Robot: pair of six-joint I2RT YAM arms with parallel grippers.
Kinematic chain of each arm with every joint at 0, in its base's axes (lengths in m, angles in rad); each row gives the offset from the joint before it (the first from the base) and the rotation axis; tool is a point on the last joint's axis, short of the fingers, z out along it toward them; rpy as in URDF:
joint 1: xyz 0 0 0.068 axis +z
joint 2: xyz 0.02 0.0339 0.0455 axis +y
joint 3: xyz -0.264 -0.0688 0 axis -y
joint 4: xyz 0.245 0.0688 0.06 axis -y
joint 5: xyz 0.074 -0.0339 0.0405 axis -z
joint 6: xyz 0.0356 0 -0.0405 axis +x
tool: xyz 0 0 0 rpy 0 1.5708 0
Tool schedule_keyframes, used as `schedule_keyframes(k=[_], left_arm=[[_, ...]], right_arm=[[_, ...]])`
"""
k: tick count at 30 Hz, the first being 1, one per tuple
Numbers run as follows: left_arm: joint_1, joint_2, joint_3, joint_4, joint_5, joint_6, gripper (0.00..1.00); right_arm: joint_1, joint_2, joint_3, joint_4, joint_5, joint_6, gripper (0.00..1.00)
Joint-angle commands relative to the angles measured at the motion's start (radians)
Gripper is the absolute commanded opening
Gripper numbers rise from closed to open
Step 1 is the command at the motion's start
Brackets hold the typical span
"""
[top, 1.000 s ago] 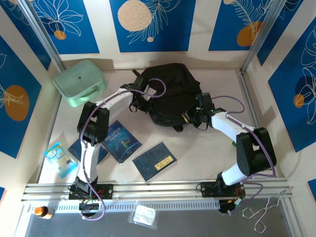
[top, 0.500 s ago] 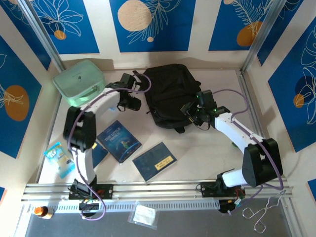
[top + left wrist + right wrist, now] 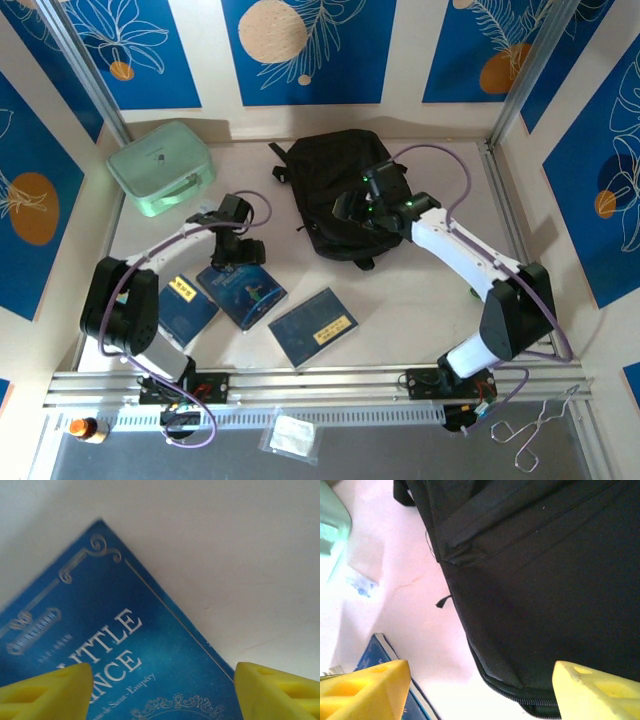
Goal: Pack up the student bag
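Observation:
The student bag is a black fabric backpack lying flat at the back middle of the table. My right gripper hovers over its near left part, open, with nothing between its fingers. In the right wrist view the bag and its zipped edge lie under the yellow fingertips. My left gripper is open above the far corner of a blue book, apart from the bag. The left wrist view shows that book's cover between the gripper's wide-set tips, not gripped.
A mint-green hard case stands at the back left. Two more blue books lie near the front. The left arm's elbow rests low at the front left. Off the table in front lie a small bottle, a plastic pouch and metal forceps.
Both grippers have opened. The left one has pulled back from the bag's left side to the blue book. The right one has moved left, over the bag.

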Motion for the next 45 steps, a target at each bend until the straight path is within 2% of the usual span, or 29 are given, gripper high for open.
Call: schedule_keyframes(k=[1, 4, 8, 15, 21, 25, 29, 32, 42, 45], left_arm=[[0.007, 0.033, -0.031, 0.091, 0.106, -0.100, 0.70], [0.003, 0.066, -0.049, 0.152, 0.174, -0.134, 0.66], [0.004, 0.112, -0.029, 0.208, 0.206, -0.173, 0.66], [0.017, 0.214, 0.079, 0.321, 0.286, -0.220, 0.65], [0.101, 0.087, 0.085, 0.274, 0.260, -0.171, 0.68], [0.179, -0.019, 0.008, 0.174, 0.183, -0.131, 0.76], [0.227, -0.120, -0.092, 0.126, 0.138, -0.130, 0.78], [0.238, -0.164, -0.156, 0.124, 0.149, -0.146, 0.77], [0.239, -0.123, -0.223, 0.200, 0.244, -0.198, 0.56], [0.238, -0.099, -0.225, 0.221, 0.257, -0.213, 0.56]], right_arm=[[0.029, 0.048, 0.046, -0.029, -0.001, -0.028, 0.75], [0.052, 0.083, 0.062, -0.031, -0.014, -0.019, 0.75], [0.073, 0.120, 0.079, -0.029, -0.026, -0.016, 0.75], [0.111, 0.168, 0.110, -0.016, -0.034, -0.038, 0.74], [0.153, 0.237, 0.156, -0.003, -0.107, -0.102, 0.71], [0.198, 0.354, 0.249, -0.044, -0.151, -0.157, 0.67], [0.244, 0.483, 0.365, -0.105, -0.158, -0.194, 0.66], [0.260, 0.566, 0.441, -0.140, -0.166, -0.205, 0.60], [0.264, 0.705, 0.537, -0.199, -0.136, -0.223, 0.33], [0.265, 0.719, 0.537, -0.200, -0.144, -0.223, 0.30]])
